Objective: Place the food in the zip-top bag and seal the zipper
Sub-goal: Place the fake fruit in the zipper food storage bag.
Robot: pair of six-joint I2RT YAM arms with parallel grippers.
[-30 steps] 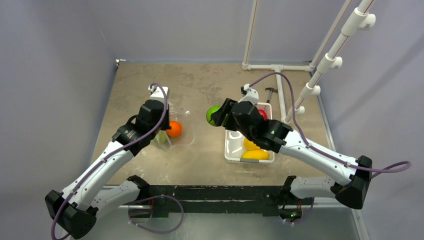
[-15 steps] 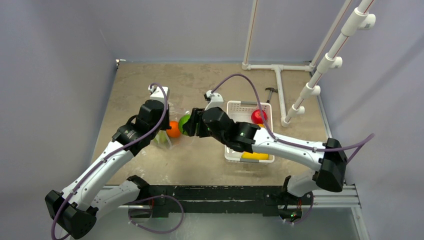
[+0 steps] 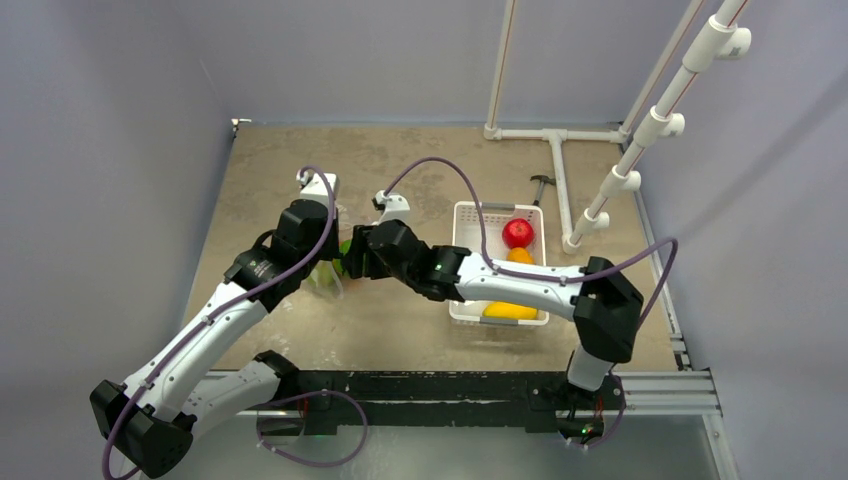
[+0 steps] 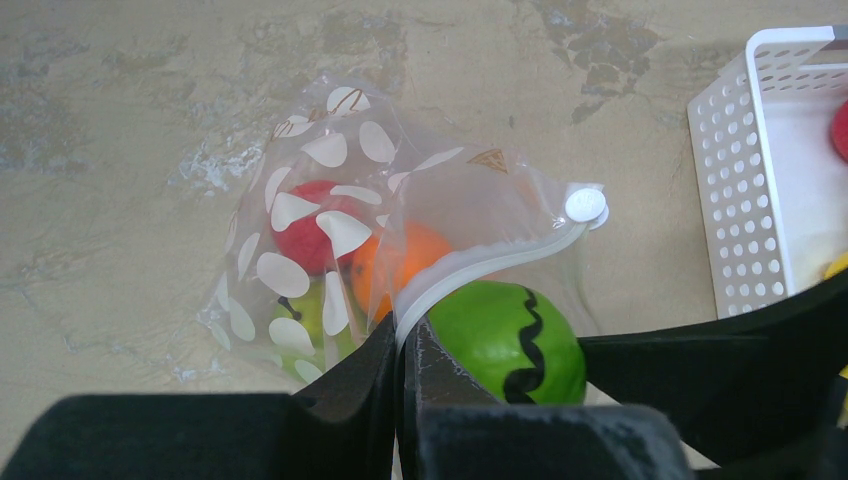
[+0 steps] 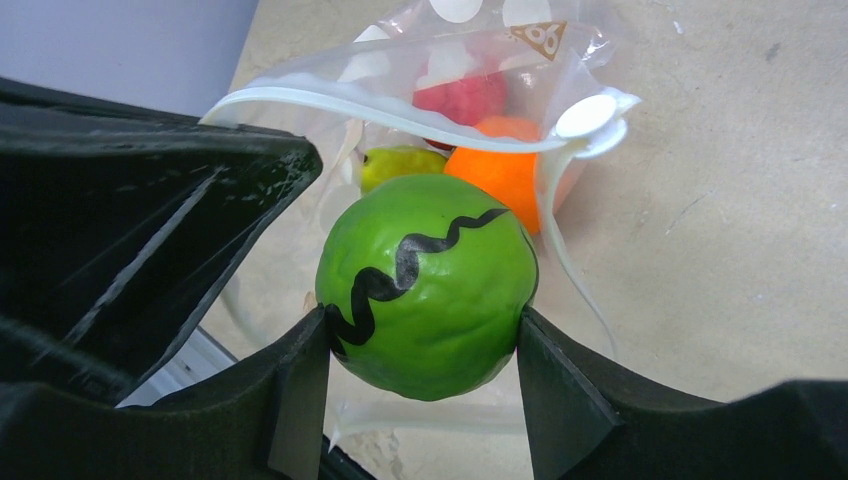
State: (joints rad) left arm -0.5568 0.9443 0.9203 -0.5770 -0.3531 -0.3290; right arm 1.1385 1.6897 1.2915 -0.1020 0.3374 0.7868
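Note:
My left gripper (image 4: 403,335) is shut on the pale zipper strip (image 4: 490,262) of the clear zip-top bag (image 4: 330,190) and holds its mouth up and open. The bag holds a red (image 4: 300,225), an orange (image 4: 410,255) and a yellow-green fruit (image 4: 300,320). My right gripper (image 5: 425,330) is shut on the dark-striped green fruit (image 5: 430,285) and holds it at the bag's mouth, just in front of the zipper (image 5: 380,100). In the top view both grippers meet at the bag, left (image 3: 325,262) and right (image 3: 348,258).
The white slotted basket (image 3: 498,207) stands to the right with a red (image 3: 517,233), an orange (image 3: 520,256) and a yellow fruit (image 3: 511,311) in it. A white pipe frame (image 3: 556,170) and a small dark tool (image 3: 541,184) lie at the back right.
My right arm has swung left from the basket with the green striped fruit, up to the bag's mouth. The left gripper has stayed in place on the zipper.

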